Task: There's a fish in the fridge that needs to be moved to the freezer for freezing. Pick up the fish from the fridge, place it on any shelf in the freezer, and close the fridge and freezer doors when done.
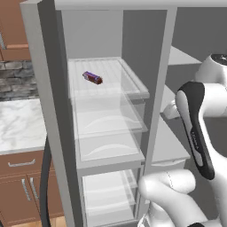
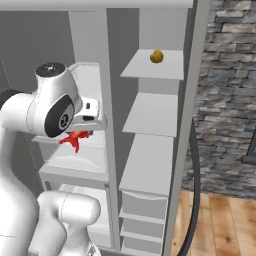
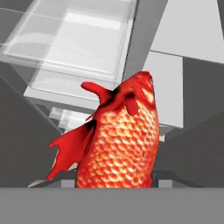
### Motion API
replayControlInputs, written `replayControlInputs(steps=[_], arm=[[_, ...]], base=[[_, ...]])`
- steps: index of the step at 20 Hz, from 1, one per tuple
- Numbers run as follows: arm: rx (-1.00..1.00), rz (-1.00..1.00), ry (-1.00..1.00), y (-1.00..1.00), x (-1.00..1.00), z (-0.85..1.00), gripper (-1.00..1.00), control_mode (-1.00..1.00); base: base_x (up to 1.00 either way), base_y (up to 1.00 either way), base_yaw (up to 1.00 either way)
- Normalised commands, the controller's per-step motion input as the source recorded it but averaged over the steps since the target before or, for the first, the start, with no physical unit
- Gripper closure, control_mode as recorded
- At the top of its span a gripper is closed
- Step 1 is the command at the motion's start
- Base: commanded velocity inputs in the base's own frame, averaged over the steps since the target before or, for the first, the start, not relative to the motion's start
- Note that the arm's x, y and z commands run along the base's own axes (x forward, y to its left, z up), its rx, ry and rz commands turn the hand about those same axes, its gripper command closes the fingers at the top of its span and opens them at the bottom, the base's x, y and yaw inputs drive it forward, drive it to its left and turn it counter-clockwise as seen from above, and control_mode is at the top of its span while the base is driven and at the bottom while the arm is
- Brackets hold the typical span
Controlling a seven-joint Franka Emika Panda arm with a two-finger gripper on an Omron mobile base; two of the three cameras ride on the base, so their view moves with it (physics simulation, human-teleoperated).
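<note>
hand [image 2: 80,131] clamped on scaly red-orange fish [image 3: 122,140], fins splayed, before fridge [image 1: 106,133] with clear glass shelves

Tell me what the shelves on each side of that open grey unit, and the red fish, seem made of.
The fridge shelves look like clear glass or plastic: you see through them. The freezer shelves look solid, matte pale grey, perhaps plastic or painted metal. The fish, held in the gripper, has glossy red-orange scales, like a real or moulded fish.

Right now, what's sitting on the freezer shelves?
A small yellow ball on the top freezer shelf. The shelves below look bare. The gripper holds the fish beside them; the arm covers the fridge side.
</note>
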Motion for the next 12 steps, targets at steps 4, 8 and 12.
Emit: replayControlInputs(steps=[4, 8, 12], arm=[[0.00, 0.00, -0.12, -0.72, 0.17, 0.00, 1.00, -1.00], [0.00, 0.00, -0.09, -0.48, 0.41, 0.00, 1.00, -1.00], [0.00, 0.04, -0.05, -0.27, 0.64, -0.01, 1.00, -1.00]], base=[[0.00, 0.00, 0.00], [0.00, 0.00, 0.00], [0.00, 0.00, 0.00]])
